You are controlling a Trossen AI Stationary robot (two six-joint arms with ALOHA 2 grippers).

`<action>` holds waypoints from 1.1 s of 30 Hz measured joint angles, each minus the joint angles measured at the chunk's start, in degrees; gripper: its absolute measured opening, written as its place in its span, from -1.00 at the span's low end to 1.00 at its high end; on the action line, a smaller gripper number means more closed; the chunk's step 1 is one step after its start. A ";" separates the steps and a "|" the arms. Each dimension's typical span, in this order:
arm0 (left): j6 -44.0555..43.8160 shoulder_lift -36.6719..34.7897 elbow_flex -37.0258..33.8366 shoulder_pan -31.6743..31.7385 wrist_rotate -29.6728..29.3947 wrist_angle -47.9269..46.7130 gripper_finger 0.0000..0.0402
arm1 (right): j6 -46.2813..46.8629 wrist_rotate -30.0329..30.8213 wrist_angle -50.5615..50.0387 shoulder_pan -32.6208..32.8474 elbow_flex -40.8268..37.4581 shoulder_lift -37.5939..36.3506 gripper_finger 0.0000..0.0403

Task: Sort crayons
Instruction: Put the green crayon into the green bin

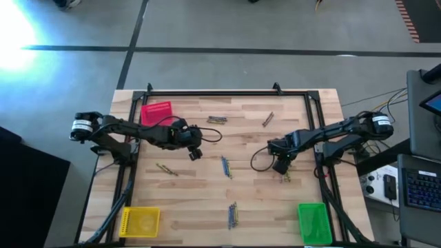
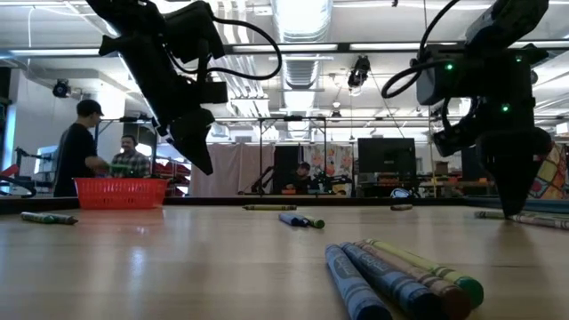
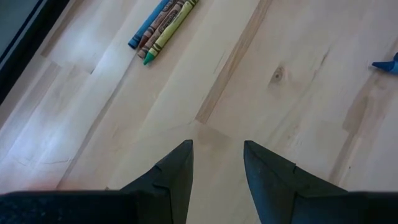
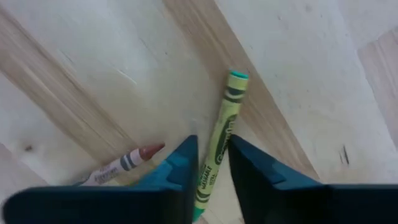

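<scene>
Crayons lie in small clusters on the wooden table [image 1: 193, 193]: one at the far middle [image 1: 217, 119], one brown [image 1: 268, 119], one left of centre [image 1: 166, 169], a blue one at centre [image 1: 225, 166] and one near the front edge [image 1: 233, 215]. My right gripper [image 1: 281, 167] is down at the table, right of centre, its fingers closing about a yellow-green crayon [image 4: 221, 134]. A red-tipped crayon [image 4: 124, 163] lies beside it. My left gripper [image 1: 195, 153] is open and empty above the table [image 2: 200, 151]; its wrist view shows a crayon cluster [image 3: 161, 28] ahead. My right gripper has the yellow-green crayon's lower half [image 4: 211, 165] between its two fingers [image 4: 249, 174], coming from above and pointing down. The crayon runs slantwise through the narrow gap. It lies flat on the table, its blunt end [image 4: 237, 76] pointing away from the fingers.
A red bin [image 1: 157, 114] stands at the far left, a yellow bin [image 1: 140, 222] at the near left corner, a green bin [image 1: 313, 222] at the near right corner. A black frame [image 1: 207, 94] runs along the table's edges. People stand in the room behind [image 2: 84, 147].
</scene>
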 joint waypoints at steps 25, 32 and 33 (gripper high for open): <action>0.50 0.24 -2.16 0.22 -4.63 4.96 -0.37 | 9.90 7.15 1.31 6.30 11.53 -11.15 -0.94; 2.97 0.24 -2.21 0.33 -5.40 8.37 -0.37 | 17.91 6.86 1.42 16.68 14.93 -11.33 -0.94; 3.14 0.24 -2.21 0.33 -5.64 8.65 -0.37 | 18.62 7.00 1.18 18.57 15.64 -10.78 -0.94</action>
